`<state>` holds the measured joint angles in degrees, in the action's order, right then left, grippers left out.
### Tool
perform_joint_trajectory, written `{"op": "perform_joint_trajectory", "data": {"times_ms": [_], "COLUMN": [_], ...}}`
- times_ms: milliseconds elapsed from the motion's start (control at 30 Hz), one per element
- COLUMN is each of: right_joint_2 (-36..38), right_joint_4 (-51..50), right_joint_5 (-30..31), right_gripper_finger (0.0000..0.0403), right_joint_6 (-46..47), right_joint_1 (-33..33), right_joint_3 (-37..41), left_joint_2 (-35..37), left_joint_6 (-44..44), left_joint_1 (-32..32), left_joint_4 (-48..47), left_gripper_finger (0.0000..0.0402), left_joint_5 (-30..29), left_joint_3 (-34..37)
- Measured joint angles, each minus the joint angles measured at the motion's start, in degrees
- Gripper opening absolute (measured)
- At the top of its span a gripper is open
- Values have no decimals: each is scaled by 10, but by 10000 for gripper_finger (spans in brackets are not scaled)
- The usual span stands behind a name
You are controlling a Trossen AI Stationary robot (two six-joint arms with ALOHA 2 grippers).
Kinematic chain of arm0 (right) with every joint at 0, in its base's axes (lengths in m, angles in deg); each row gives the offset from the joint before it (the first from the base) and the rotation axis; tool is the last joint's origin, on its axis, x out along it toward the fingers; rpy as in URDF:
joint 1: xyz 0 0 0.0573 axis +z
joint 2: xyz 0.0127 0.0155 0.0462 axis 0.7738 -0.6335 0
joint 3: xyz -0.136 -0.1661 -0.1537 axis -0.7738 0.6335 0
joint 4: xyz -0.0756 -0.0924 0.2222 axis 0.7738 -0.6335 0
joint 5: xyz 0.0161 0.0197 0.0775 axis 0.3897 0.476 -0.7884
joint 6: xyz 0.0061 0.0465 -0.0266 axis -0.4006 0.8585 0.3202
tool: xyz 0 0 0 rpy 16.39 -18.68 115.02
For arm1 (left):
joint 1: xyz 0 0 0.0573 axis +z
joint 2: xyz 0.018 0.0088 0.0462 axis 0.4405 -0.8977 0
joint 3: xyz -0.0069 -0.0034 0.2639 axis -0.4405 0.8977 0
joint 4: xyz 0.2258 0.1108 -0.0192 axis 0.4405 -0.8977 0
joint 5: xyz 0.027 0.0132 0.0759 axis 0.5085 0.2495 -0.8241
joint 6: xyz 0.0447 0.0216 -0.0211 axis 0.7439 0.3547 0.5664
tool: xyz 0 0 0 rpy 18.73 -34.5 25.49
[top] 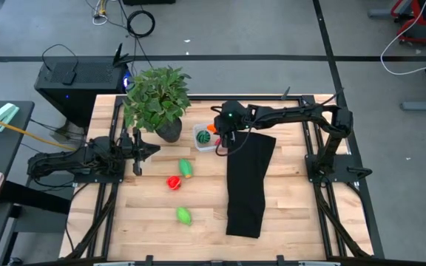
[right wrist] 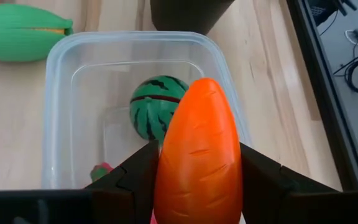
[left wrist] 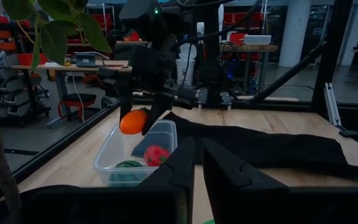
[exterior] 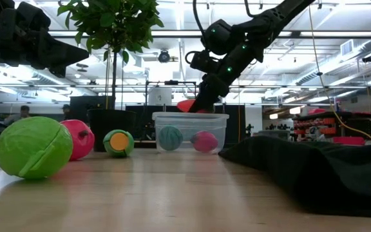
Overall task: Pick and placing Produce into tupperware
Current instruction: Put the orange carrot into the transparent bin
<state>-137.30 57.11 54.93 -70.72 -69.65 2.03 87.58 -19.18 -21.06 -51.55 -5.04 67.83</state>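
Big wooden surface (top: 146, 222), a black cloth (top: 248, 185) draped down its three o'clock half, the potted plant (top: 156, 96) up at eleven. Left gripper (top: 137, 153) waits at nine o'clock, fingers narrow and empty. Right gripper (right wrist: 197, 174) hangs directly over the tupperware (right wrist: 58, 93), fingers clamped on the orange carrot (right wrist: 197, 155), tip pointing into the tub. Already inside: the dark green round piece (right wrist: 155, 115) and a red one (left wrist: 156, 154). Two light green pieces (top: 186, 168) (top: 184, 216) and a red one (top: 174, 182) lie at six o'clock of the tub. Risk: the carrot is long, and released tilted it could catch the rim, tip out and roll off.
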Motion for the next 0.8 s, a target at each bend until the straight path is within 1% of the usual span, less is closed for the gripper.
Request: {"op": "perform_joint_trajectory", "data": {"times_ms": [400,800], "right_joint_2": [-27,-26], "right_joint_4": [8,7], "right_joint_5": [-6,-5], "right_gripper_finger": [187,186], "right_joint_6": [1,2], "right_joint_1": [2,2], "right_joint_3": [0,0], "left_joint_2": [0,0], "left_joint_6": [1,1], "left_joint_1": [0,0], "left_joint_4": [4,5], "left_gripper_finger": [30,39], "left_joint_5": [0,0], "left_joint_3": [0,0]}}
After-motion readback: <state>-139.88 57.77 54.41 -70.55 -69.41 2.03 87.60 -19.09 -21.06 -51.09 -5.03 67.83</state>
